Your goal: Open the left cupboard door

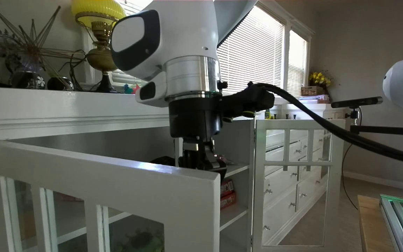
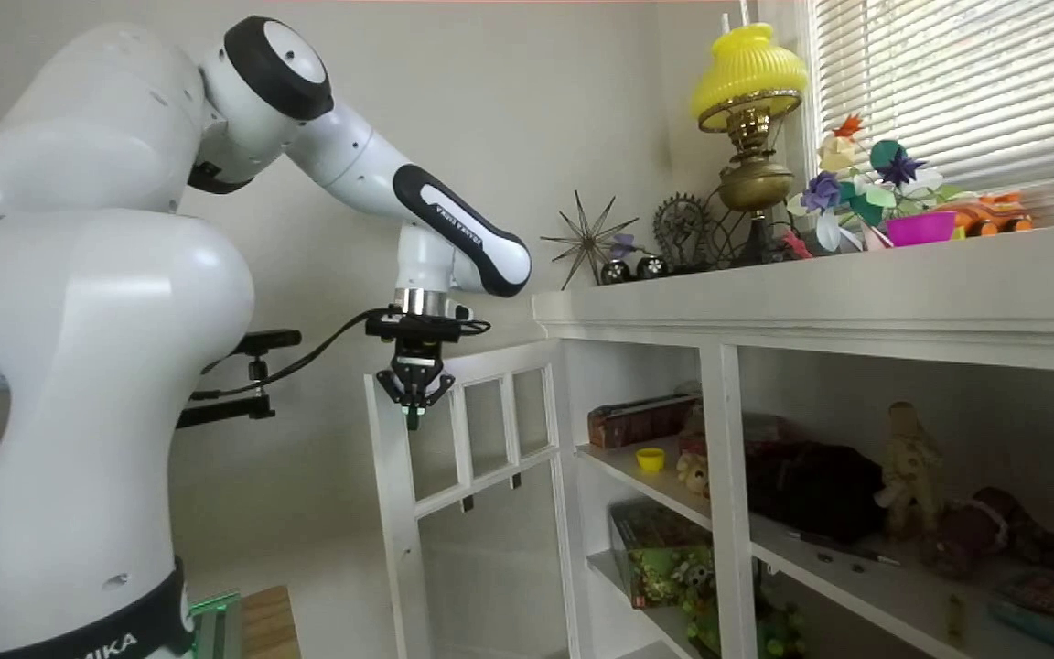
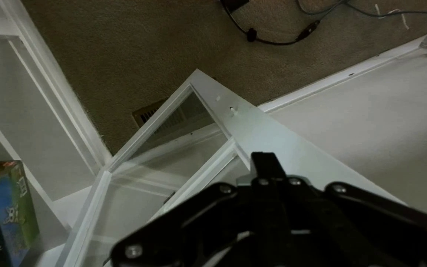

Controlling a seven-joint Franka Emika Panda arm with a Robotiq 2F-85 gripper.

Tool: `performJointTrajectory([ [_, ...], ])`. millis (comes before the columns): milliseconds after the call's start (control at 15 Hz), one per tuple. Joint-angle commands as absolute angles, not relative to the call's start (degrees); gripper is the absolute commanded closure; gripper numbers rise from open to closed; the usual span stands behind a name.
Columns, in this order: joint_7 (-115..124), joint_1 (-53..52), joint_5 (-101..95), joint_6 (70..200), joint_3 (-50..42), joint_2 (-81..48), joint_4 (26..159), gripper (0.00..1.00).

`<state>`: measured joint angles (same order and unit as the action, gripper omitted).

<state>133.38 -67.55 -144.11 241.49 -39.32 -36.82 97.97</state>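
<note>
1. Cupboard door (image 1: 124, 189), the left one, is nearest: swung out from the cabinet in both exterior views, its white frame holding clear panes split by bars into three columns.
2. Hand (image 2: 413, 417) just beyond its top edge, pointing down on the door's inner side near the free upper corner. The fingertips are pressed together. In the wrist view they overlap the white frame; whether they touch it, I cannot tell.
3. White arm (image 1: 187, 31) above, with a black cable (image 1: 345, 136) trailing from the wrist.
4. White cabinet (image 2: 856, 307) behind. In an exterior view, a yellow cup (image 2: 650, 459) sits on the upper left shelf, near a reddish-brown box (image 2: 639, 423). Right of the divider, a dark bundle (image 2: 815, 490) lies just beside a pale figure (image 2: 909, 467).
5. On the cabinet top, a yellow-shaded lamp (image 2: 750, 119) stands between a spiky ornament (image 2: 587, 242) and a magenta pot (image 2: 920, 229).
6. Farther along, a second glazed door (image 1: 297, 163), also open; white drawers (image 1: 280, 196) show through its panes.
7. Yellow flowers (image 1: 319, 79) in the far corner, right of the window blinds (image 1: 257, 52).
</note>
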Motion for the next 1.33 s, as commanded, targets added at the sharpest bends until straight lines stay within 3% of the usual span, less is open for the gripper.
performJointTrajectory([
  [0,133.42,-66.85,-144.11,243.11,-37.11,-37.03,95.31,1.00],
  [1267,134.42,-58.57,-144.10,243.02,-20.71,-38.37,83.21,1.00],
])
